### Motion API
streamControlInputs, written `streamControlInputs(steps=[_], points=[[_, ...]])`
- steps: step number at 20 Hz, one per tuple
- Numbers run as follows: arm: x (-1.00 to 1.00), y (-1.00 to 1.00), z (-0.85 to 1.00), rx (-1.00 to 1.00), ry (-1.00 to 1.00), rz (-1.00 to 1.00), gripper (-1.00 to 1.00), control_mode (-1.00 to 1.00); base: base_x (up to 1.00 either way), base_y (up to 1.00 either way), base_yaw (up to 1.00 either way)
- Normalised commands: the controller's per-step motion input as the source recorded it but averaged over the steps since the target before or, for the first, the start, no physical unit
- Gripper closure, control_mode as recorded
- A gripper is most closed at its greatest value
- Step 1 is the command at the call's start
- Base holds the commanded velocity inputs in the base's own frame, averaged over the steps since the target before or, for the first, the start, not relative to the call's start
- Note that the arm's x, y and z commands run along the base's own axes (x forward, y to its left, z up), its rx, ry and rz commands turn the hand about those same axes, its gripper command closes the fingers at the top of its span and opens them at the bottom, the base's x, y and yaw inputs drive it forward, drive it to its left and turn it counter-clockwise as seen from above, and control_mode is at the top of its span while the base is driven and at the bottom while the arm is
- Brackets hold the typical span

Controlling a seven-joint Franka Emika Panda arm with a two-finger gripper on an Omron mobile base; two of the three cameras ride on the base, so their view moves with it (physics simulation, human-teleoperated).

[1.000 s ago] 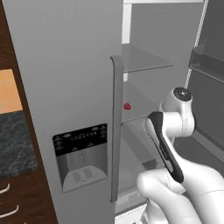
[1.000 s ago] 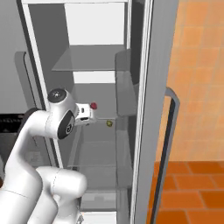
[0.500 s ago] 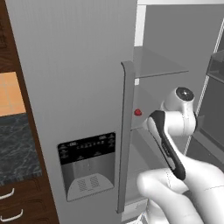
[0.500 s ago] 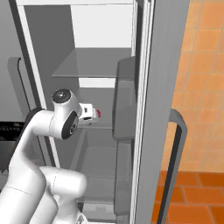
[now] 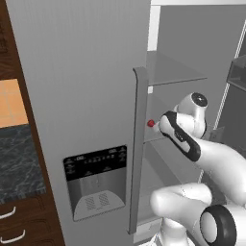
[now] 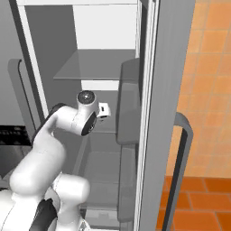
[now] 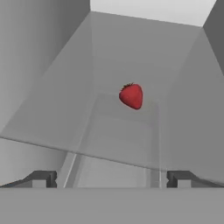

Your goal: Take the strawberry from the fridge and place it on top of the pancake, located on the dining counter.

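My claw (image 7: 111, 178) is spread wide, empty; the strawberry (image 7: 131, 96) sits centre-frame on a fridge (image 5: 86, 96) shelf.

Setting: a domestic kitchen, rendered. Evidence: a tall grey fridge (image 5: 86, 96) with a black dispenser panel (image 5: 96, 180) and glass shelves (image 6: 97, 67); a dark stone wall counter (image 5: 19, 163) over wooden drawers (image 5: 19, 223); orange tiled walls (image 6: 210, 67).
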Motion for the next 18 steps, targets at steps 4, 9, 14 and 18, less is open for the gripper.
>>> streamControlInputs(steps=[4, 9, 14, 18], points=[[0.88, 0.01, -0.25, 0.00, 0.14, 0.00, -1.00, -1.00, 0.00, 0.00, 0.00], [0.78, 0.02, -0.50, 0.00, 0.04, 0.00, -1.00, -1.00, 0.00, 0.00, 0.00], [0.59, 0.06, -0.44, 0.00, -0.01, 0.00, -1.00, -1.00, 0.00, 0.00, 0.00], [0.52, 0.02, -0.33, 0.00, 0.00, 0.00, -1.00, -1.00, 0.00, 0.00, 0.00]])
